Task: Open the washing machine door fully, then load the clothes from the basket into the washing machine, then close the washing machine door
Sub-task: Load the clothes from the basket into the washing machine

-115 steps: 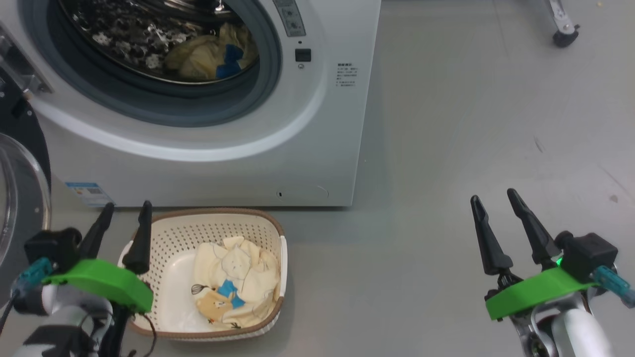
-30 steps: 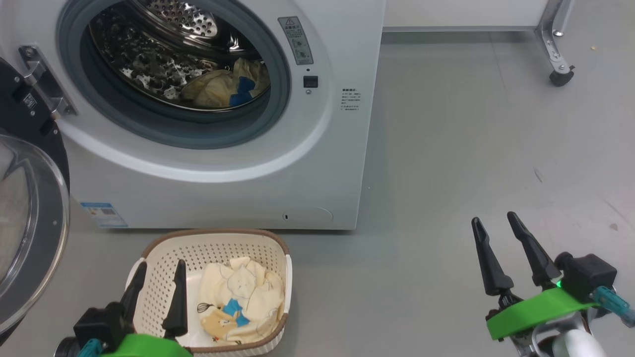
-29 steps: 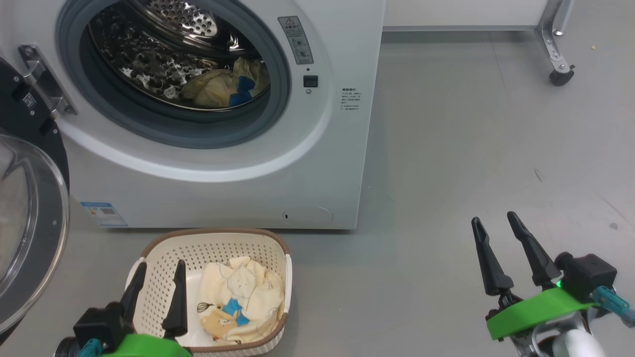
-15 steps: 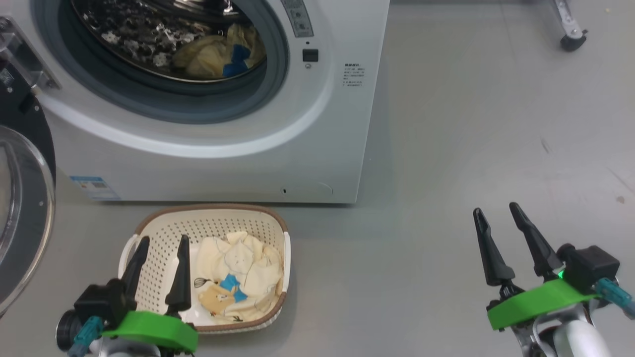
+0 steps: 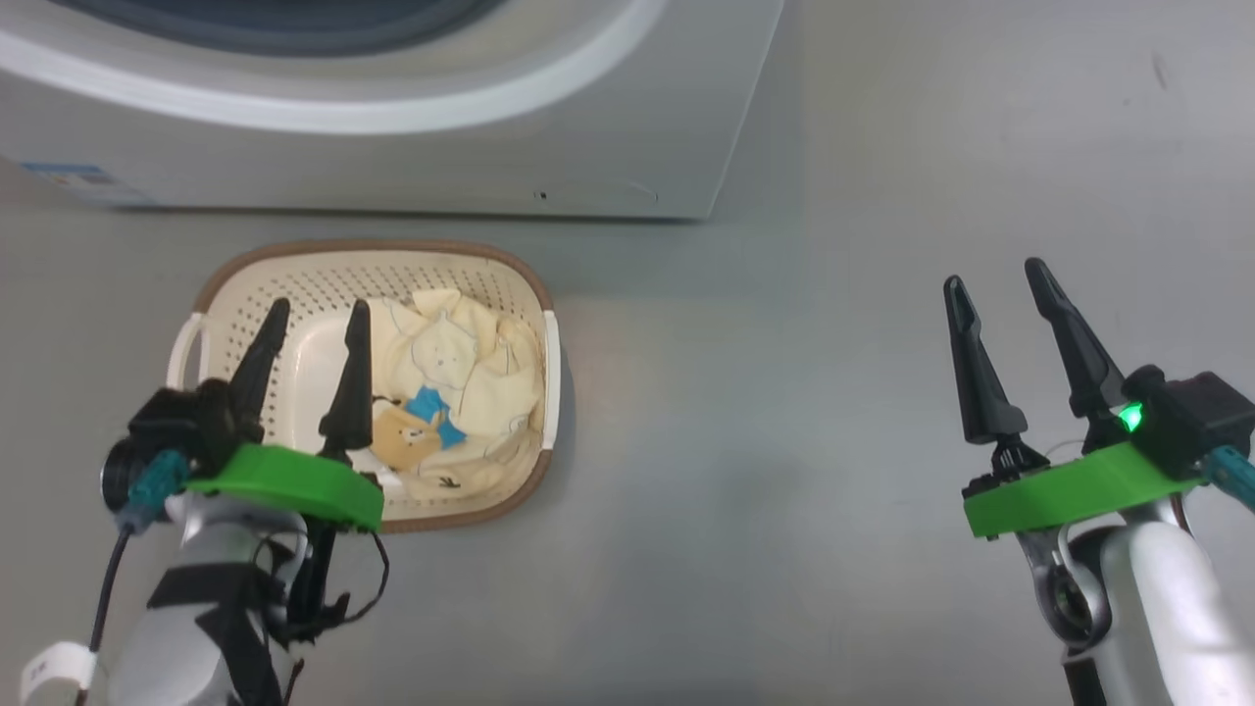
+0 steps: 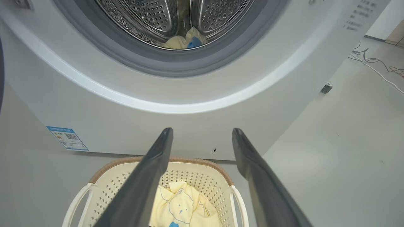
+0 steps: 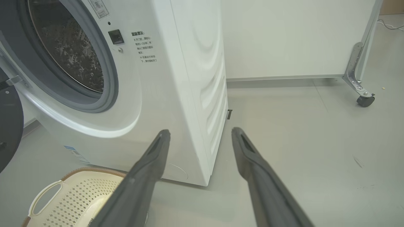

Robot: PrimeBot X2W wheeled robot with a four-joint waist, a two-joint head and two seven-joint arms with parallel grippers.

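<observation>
The cream perforated basket [image 5: 294, 284] sits on the floor in front of the white washing machine [image 5: 392, 147]. Cream-yellow clothes [image 5: 471, 363] with a blue patch lie in the basket's right half. My left gripper [image 5: 320, 306] hovers open over the basket's left half, with nothing between its fingers. In the left wrist view the left gripper [image 6: 202, 130] points at the washing machine [image 6: 189, 104]; more clothes [image 6: 184, 41] lie in its drum, and the basket [image 6: 202, 162] is below. My right gripper [image 5: 993, 275] stands open over bare floor, far to the right. The washing machine door [image 7: 8, 132] stands open at the left.
The grey floor stretches to the right of the washing machine [image 7: 189, 78]. A metal leg with a caster [image 7: 363, 94] stands at the back right by a white wall panel. Loose cables [image 6: 375, 63] lie on the floor to the right.
The head camera has tilted down, so the door and most of the drum opening have left the picture. My left gripper still hovers over the basket, a little further in. The right gripper has moved down and to the side.
</observation>
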